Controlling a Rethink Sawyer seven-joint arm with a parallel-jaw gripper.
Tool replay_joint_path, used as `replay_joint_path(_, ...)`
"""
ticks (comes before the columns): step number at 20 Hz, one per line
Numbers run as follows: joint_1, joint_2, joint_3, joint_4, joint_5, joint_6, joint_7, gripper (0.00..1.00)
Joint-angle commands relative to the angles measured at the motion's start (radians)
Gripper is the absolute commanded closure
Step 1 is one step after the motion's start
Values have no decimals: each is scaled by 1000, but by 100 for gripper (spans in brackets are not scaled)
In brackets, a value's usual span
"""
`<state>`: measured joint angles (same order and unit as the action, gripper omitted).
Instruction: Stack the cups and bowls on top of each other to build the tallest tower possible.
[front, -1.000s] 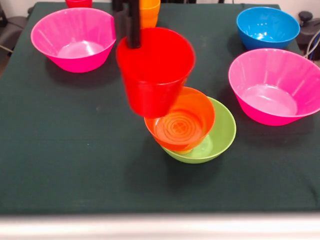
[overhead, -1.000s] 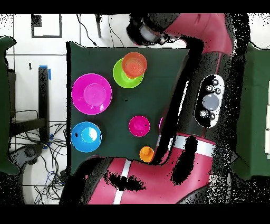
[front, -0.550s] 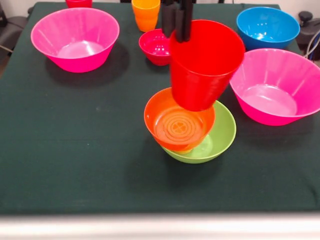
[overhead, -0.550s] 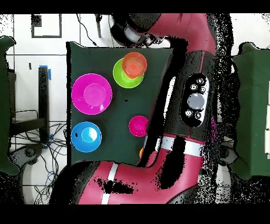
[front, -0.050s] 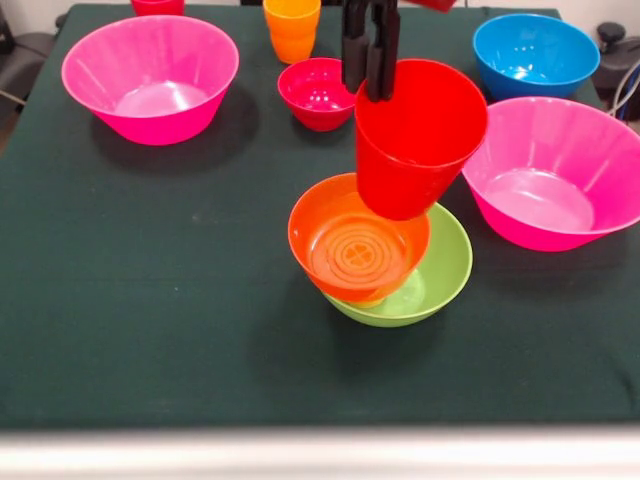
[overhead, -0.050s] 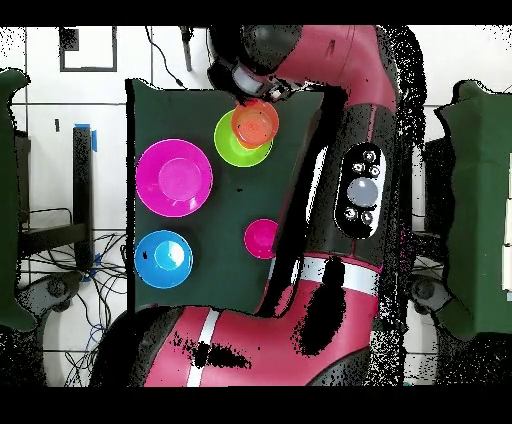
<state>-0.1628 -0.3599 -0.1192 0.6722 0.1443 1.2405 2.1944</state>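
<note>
My gripper (front, -0.050s: 370, 62) is shut on the rim of a red cup (front, -0.050s: 420, 140), which hangs upright and slightly tilted over the far right edge of the tower. The tower is an orange bowl (front, -0.050s: 358, 240) with a ringed bottom, perched tilted above a lime-green bowl (front, -0.050s: 440, 272). A sliver of yellow shows under the orange bowl. In the overhead view the orange bowl (overhead, -0.050s: 256, 122) overlaps the green bowl (overhead, -0.050s: 234, 145), and the arm (overhead, -0.050s: 330, 60) reaches over them. The red cup is hard to make out in that view.
Two hot-pink bowls (front, -0.050s: 150, 75) (front, -0.050s: 550, 170) flank the tower. A blue bowl (front, -0.050s: 535, 52) stands at the far right. A small crimson bowl (front, -0.050s: 318, 92) and an orange cup (front, -0.050s: 292, 25) stand behind the tower. A red rim (front, -0.050s: 157, 5) shows at the top edge.
The gripper carried the red cup from the left of the tower to its right. In the last half second it shifted only slightly right and down.
</note>
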Motion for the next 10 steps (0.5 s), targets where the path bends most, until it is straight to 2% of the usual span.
replay_joint_path(1, 7, -7, 44, 181, -34, -79, 27, 100)
replay_joint_path(10, 16, 0, 45, 200, -33, -120, 40, 100)
